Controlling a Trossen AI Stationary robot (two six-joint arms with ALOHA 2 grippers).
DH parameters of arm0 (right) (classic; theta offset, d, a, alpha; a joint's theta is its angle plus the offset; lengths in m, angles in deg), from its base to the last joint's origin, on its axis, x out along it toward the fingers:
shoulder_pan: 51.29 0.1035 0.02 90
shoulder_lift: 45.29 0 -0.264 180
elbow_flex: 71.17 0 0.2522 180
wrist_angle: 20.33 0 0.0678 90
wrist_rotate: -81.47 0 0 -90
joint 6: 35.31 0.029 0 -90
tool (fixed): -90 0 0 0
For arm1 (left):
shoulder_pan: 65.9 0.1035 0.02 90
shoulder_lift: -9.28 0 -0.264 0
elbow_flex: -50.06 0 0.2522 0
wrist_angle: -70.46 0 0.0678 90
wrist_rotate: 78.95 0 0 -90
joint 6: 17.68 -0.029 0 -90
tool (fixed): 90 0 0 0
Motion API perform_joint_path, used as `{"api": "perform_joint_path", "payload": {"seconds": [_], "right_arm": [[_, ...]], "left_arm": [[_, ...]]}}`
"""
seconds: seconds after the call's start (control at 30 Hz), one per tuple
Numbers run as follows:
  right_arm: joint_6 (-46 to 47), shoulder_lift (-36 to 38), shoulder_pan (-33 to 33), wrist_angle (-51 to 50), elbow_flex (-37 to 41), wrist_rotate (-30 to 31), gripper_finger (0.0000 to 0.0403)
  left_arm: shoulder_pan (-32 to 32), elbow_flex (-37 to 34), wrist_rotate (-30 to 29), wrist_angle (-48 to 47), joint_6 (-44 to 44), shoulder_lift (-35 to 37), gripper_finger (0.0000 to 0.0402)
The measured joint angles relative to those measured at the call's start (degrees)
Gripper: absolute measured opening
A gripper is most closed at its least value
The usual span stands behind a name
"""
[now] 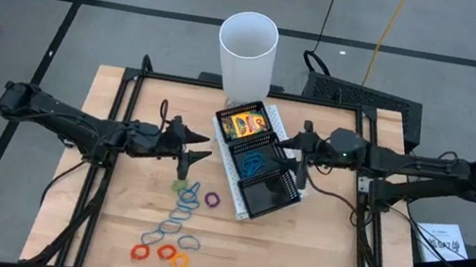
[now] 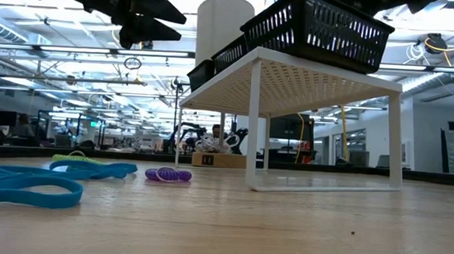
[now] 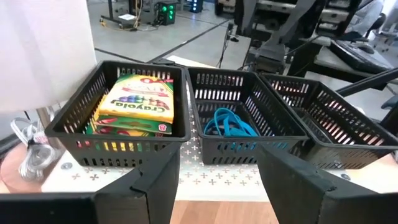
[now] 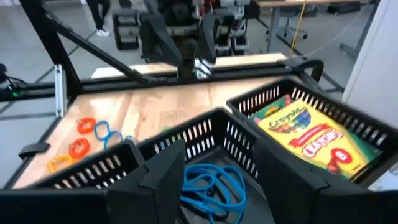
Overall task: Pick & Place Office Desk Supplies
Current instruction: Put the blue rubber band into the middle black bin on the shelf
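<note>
Right gripper (image 1: 296, 158) hovers, fingers spread and empty, above the black mesh tray's (image 1: 268, 198) middle bin, where blue rubber-band loops (image 4: 211, 184) lie; glossy card crayon boxes (image 4: 305, 135) sit one bin over. Thin, springy loops could snag in the mesh. Left gripper (image 1: 200, 147), also spread, moves above loose loops (image 1: 184, 204).
</note>
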Motion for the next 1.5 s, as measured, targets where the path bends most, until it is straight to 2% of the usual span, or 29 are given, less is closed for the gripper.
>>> {"api": "perform_joint_path", "payload": {"seconds": [0.07, 0.23, 0.3, 0.53, 0.83, 1.17, 1.5], "right_arm": [[0.1, 1.7, 0.8, -1.1, 0.0, 0.0, 0.0181], [0.2, 4.9, 2.7, -4.1, 0.0, 0.1, 0.0182], [0.2, 5.5, 3.0, -5.3, 0.2, 0.2, 0.0182], [1.3, 6.5, 3.3, -5.2, 2.4, 0.2, 0.0172], [1.3, 6.5, 3.3, -2.9, 3.9, 0.3, 0.0169], [1.5, 6.5, 3.3, -2.6, 4.0, 0.3, 0.0167], [1.5, 6.5, 3.3, -2.6, 4.0, 0.3, 0.0166]], "left_arm": [[-0.3, 0.0, 1.5, -0.8, 3.4, 0.0, 0.0223], [-1.2, 0.0, 13.2, -7.9, 9.0, 0.0, 0.0223], [-2.5, 0.0, 15.5, -11.6, 11.4, 0.0, 0.0223], [-9.3, 0.0, 12.6, -19.7, 15.5, -3.3, 0.0223], [-16.8, 0.1, 14.8, -19.9, 15.7, -15.8, 0.0223], [-17.3, 0.0, 14.9, -21.3, 21.5, -24.4, 0.0223], [-17.3, 0.1, 15.0, -21.2, 21.4, -25.4, 0.0213]]}}
